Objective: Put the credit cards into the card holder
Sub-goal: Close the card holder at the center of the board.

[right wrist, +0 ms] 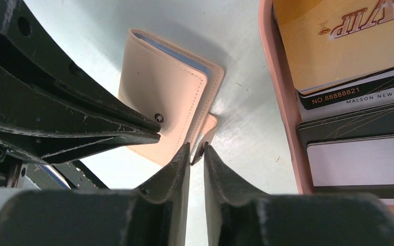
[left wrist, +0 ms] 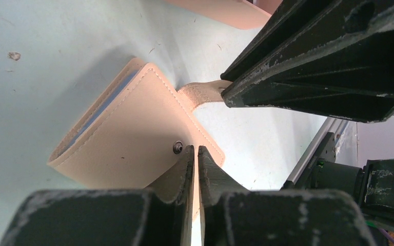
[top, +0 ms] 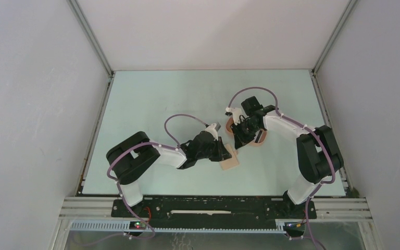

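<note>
Looking like robotics lab test cell. Plain white panels (top: 31, 104) boxing in pale green table (top: 151, 99) on three sides, aluminium rails (top: 90, 36) running up back corners. Left arm (top: 135, 159) and right arm (top: 315, 153) sitting bolted to black base plate (top: 213, 207) along table's near edge, purple cables (top: 252, 88) looping over them, small lights (top: 137, 225) glowing on electronics below.

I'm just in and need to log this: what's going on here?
The robot's left hand presses on the face of a folded tan leather-look card holder by its snap stud. The right hand grips its little snap tab. The plastic credit cards lie stacked in the peach tray beside it.
</note>
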Motion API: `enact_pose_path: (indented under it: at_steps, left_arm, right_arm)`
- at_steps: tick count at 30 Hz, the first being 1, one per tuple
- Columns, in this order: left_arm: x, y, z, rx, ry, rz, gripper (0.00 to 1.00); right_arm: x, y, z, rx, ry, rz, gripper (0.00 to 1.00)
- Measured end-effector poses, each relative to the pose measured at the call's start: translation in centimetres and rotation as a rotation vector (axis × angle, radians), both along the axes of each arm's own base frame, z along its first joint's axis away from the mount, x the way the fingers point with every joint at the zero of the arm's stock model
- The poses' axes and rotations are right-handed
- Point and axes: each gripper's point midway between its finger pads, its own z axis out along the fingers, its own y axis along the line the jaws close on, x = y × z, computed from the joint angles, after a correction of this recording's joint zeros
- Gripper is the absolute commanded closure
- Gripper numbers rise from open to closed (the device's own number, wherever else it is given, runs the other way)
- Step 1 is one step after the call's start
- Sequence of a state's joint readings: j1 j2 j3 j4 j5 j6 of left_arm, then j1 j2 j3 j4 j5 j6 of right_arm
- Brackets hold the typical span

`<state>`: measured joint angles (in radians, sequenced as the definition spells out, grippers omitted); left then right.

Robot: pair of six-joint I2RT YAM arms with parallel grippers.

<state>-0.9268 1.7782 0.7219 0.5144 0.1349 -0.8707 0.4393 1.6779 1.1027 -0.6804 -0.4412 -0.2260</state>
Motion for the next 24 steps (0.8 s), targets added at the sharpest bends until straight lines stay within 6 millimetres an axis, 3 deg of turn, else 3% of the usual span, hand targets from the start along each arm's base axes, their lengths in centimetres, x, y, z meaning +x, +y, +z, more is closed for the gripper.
enact_pose_path:
  at_steps: [6,11,20,24]
  left_arm:
    - [0.0,0.0,0.0,0.000,-0.001,0.000,0.89]
    - [0.0,0.2,0.1,0.008,-0.011,-0.009,0.84]
    - [0.7,1.7,3.9,0.007,-0.091,-0.019,0.80]
    - [0.8,2.5,4.0,0.036,-0.112,-0.028,0.80]
  right_arm:
    - [0.1,-0.1,-0.1,-0.009,-0.005,-0.002,1.00]
    - [0.1,-0.2,-0.1,-0.008,-0.004,-0.004,1.00]
    - [0.4,-0.4,0.2,0.023,0.010,-0.022,1.00]
    - [0.4,-0.4,0.4,0.040,0.015,-0.027,1.00]
